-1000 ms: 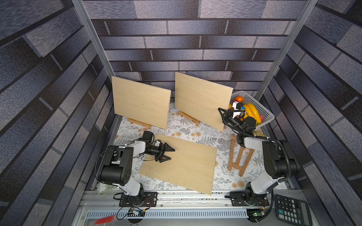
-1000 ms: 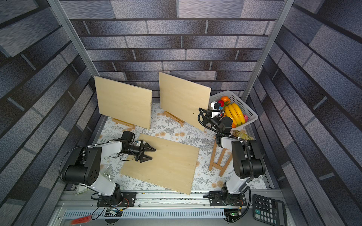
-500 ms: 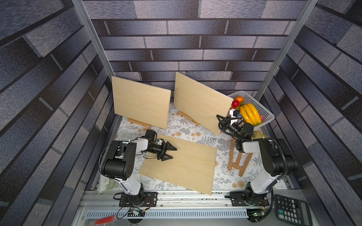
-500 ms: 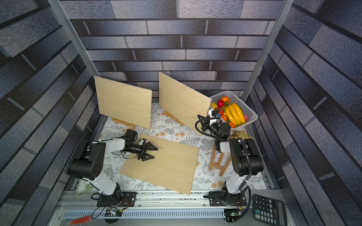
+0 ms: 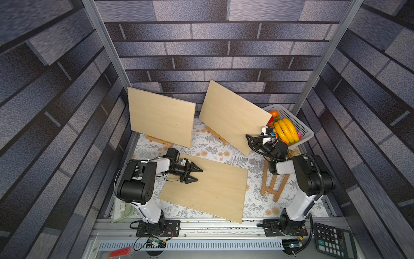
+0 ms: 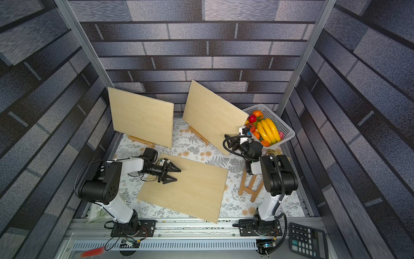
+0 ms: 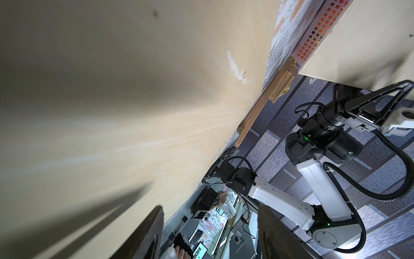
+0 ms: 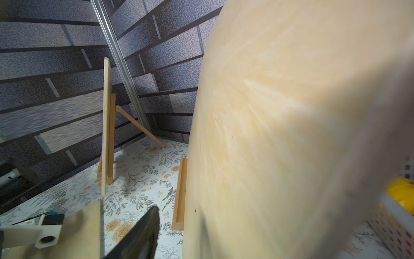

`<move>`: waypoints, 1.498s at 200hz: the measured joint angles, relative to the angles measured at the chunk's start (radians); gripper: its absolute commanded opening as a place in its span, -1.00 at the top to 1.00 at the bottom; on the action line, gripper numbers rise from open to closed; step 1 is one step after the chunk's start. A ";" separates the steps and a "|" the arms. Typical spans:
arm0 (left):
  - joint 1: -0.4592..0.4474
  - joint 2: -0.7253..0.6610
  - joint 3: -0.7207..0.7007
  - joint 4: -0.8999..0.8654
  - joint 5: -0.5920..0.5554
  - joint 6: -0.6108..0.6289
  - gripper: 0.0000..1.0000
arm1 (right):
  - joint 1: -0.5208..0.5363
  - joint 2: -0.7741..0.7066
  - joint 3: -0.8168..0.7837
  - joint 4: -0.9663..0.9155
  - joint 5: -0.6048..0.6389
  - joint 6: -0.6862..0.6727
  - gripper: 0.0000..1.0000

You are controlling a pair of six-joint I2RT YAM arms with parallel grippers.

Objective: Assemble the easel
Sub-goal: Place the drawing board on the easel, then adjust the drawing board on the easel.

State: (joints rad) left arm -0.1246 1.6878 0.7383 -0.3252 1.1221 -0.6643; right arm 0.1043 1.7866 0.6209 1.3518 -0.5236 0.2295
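Two plywood boards stand on small wooden easels at the back, the left board (image 5: 161,121) and the right board (image 5: 233,121). A third board (image 5: 206,186) lies flat on the table. A bare easel (image 5: 272,186) lies flat at the right, partly under my right arm. My left gripper (image 5: 200,176) hovers open over the flat board's far left corner, holding nothing (image 7: 210,235). My right gripper (image 5: 249,140) is open astride the right board's lower right corner. One finger (image 8: 141,235) stands clear of the board's face (image 8: 291,134); the other is hidden behind it.
A white basket (image 5: 300,125) of fruit sits at the back right, close behind the right board. A calculator (image 5: 333,242) lies on the front rail at the right. The left board's easel has a rear leg (image 8: 139,127) that reaches back toward the wall.
My right gripper has opened and let go of the right board's corner. That board's lower right corner now sits further left and nearer the front. My left gripper has crept a little right over the flat board.
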 measured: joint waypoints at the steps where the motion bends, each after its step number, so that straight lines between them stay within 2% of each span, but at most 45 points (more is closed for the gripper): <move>1: 0.000 0.000 0.000 0.000 0.000 0.000 -0.36 | 0.000 0.000 0.000 0.000 0.000 0.000 -0.50; 5: 0.000 0.002 0.000 0.002 0.001 0.000 -0.36 | 0.000 0.000 0.000 0.000 0.000 0.001 -0.51; 10: 0.000 0.004 0.000 0.005 0.002 0.000 -0.36 | 0.000 0.000 0.000 0.000 0.000 0.002 -0.91; 14: 0.000 0.007 0.000 0.006 0.003 0.000 -0.35 | 0.000 0.000 0.000 0.000 0.000 0.005 -0.99; 76: 0.003 0.032 0.000 0.023 0.004 0.003 -0.35 | -0.010 -0.020 -0.032 0.000 0.045 0.039 -1.00; 131: 0.030 0.022 0.003 0.082 0.005 -0.018 -0.35 | -0.042 -0.192 -0.129 -0.106 0.105 0.118 -1.00; 168: 0.048 -0.002 0.005 0.148 0.013 -0.052 -0.36 | -0.042 -0.455 -0.132 -0.455 0.131 0.120 -1.00; 212: 0.068 -0.006 -0.007 0.308 0.030 -0.143 -0.36 | -0.053 -0.689 -0.003 -0.937 0.150 0.141 -1.00; 253: 0.065 -0.006 -0.030 0.485 0.025 -0.247 -0.36 | -0.055 -0.741 0.233 -1.390 0.160 0.289 -1.00; 282: 0.051 -0.006 -0.051 0.630 0.014 -0.335 -0.36 | -0.062 -0.745 0.373 -1.603 0.149 0.318 -1.00; 299: 0.040 -0.006 -0.052 0.699 0.008 -0.374 -0.36 | -0.084 -0.698 0.466 -1.689 0.113 0.320 -0.96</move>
State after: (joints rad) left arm -0.0845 1.6821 0.6865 0.3737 1.1301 -1.0382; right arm 0.0204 1.0889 1.0866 -0.3374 -0.4107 0.5499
